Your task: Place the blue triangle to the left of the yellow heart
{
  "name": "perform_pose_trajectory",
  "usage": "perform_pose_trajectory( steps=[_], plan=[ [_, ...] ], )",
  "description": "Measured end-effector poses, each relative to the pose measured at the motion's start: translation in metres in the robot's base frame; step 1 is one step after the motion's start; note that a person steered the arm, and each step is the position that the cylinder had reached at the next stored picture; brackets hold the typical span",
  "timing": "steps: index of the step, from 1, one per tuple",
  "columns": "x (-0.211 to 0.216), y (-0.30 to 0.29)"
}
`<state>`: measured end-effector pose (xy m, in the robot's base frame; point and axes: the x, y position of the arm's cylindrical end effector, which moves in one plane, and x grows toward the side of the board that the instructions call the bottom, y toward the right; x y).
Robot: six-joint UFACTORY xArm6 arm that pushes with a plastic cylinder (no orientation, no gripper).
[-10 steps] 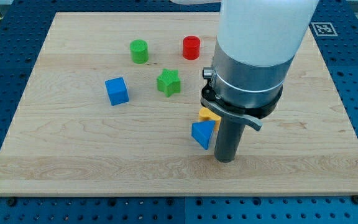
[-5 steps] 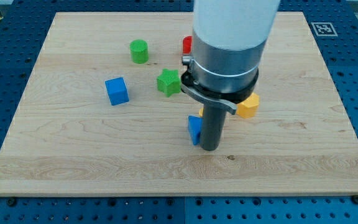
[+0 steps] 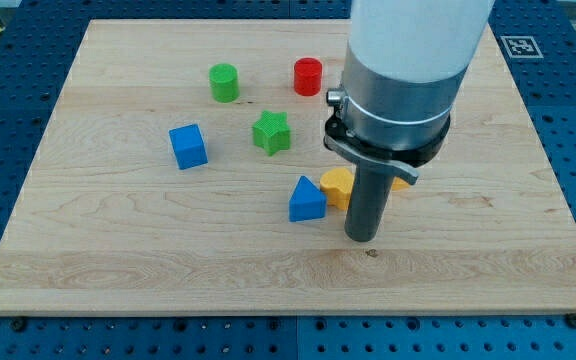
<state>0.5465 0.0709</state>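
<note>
The blue triangle (image 3: 306,200) lies near the middle of the wooden board (image 3: 118,250). The yellow heart (image 3: 337,185) touches its right side and is partly hidden behind my rod. My tip (image 3: 362,236) rests on the board just right of and a little below the blue triangle, with a small gap between them. A yellow block (image 3: 399,182) peeks out to the right of the rod, mostly hidden.
A blue cube (image 3: 188,146) sits at the left. A green star (image 3: 271,132) is above the triangle. A green cylinder (image 3: 224,82) and a red cylinder (image 3: 308,76) stand near the view's top. The arm's wide body hides the board's upper right.
The blue triangle slid left across the frames. My tip swept left, then drew back right, now apart from the triangle. The yellow heart shows beside the triangle again.
</note>
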Motion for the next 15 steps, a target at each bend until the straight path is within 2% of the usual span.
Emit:
perform_pose_trajectory(
  steps=[3, 6, 8, 10, 13, 15],
  plan=[
    [-0.012, -0.006],
    [-0.012, -0.081],
    [-0.01, -0.089],
    [-0.01, -0.062],
    [-0.002, -0.061],
    [0.072, -0.036]
  ],
)
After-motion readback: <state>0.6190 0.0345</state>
